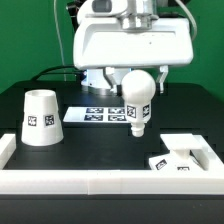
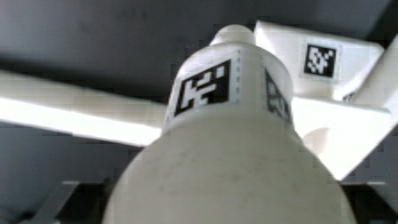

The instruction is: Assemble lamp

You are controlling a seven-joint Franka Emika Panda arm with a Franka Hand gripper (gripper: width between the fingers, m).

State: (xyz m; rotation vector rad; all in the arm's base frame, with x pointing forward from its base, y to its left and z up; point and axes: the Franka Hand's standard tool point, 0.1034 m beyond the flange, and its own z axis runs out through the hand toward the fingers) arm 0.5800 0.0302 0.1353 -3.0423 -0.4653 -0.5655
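My gripper [image 1: 137, 80] is shut on the ball of the white bulb [image 1: 137, 97] and holds it above the table with the tagged stem pointing down. In the wrist view the bulb [image 2: 222, 130] fills the middle, with dark fingers [image 2: 80, 200] at its sides. The flat square base [image 1: 185, 155] lies in the front corner at the exterior view's right, below and right of the stem tip; it also shows in the wrist view [image 2: 329, 70]. The tapered shade [image 1: 40, 117] stands on its wide end at the exterior view's left, apart from the gripper.
The marker board [image 1: 100, 114] lies flat behind the hanging stem. A white raised rail [image 1: 100, 180] borders the table's front and both sides; it crosses the wrist view [image 2: 71, 95] too. The table top is black.
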